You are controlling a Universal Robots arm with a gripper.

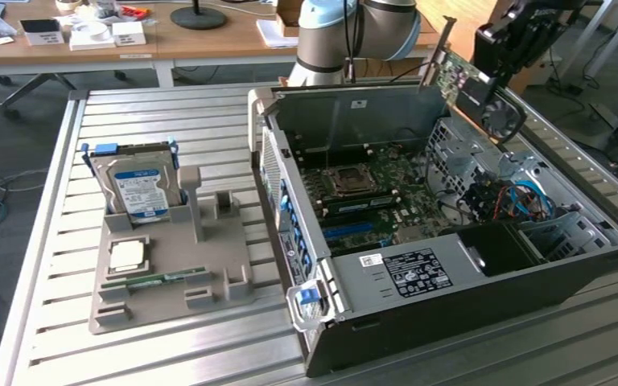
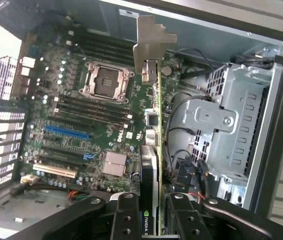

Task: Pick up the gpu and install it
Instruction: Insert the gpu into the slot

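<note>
Over the slatted metal worktop (image 1: 180, 112) and open dark computer case (image 1: 417, 322), fingers (image 2: 125, 217) clamp the thin black gpu card (image 2: 150, 165), likely light, stiff and fragile, by its flat faces.

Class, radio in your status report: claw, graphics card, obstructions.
Claw shut on thin black green-edged gpu card. Card edge-on over green motherboard. Black cables close alongside.

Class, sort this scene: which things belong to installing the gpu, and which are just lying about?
Belongs to the job:
gpu
gripper, shut on it
computer case, open
motherboard

Lying about:
hard drive
memory stick
square chip
grey holder
</note>
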